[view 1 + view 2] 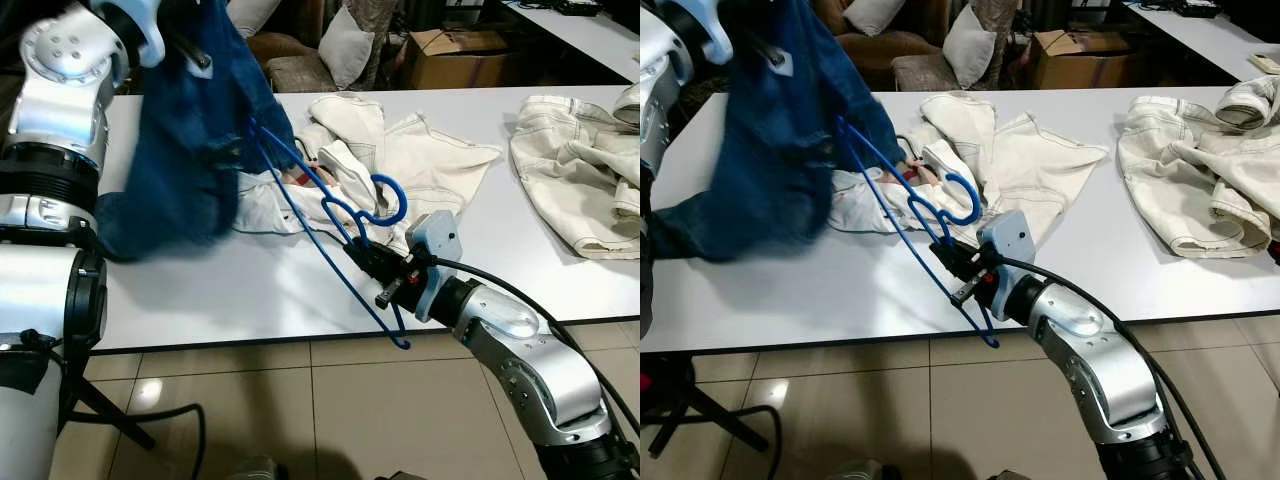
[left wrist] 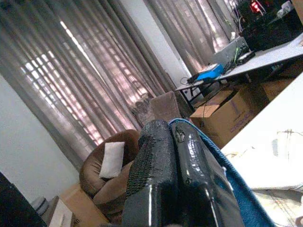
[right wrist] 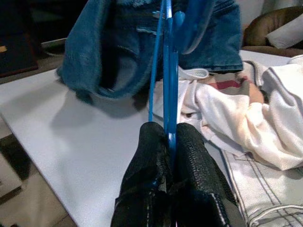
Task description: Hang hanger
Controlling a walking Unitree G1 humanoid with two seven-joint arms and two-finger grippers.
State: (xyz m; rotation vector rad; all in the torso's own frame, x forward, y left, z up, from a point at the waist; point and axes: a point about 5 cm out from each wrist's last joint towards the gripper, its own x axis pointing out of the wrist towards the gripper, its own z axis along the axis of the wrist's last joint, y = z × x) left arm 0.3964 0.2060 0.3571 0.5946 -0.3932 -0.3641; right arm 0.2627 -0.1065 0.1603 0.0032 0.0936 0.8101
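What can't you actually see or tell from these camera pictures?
- Left gripper: what it pinches is cut off by the left wrist view's edge.
- White clothes: cut off at the right edge.

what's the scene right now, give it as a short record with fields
surface: white table
right pincer: shut on the blue hanger, gripping it near the hook
left pincer: raised at the table's left, shut on the blue denim garment
hanger state: tilted, one end in front of the lifted denim garment, the lower corner past the table's front edge
other items: cream garments lying mid-table, another cream garment at the right
background: cardboard box, cushioned chair
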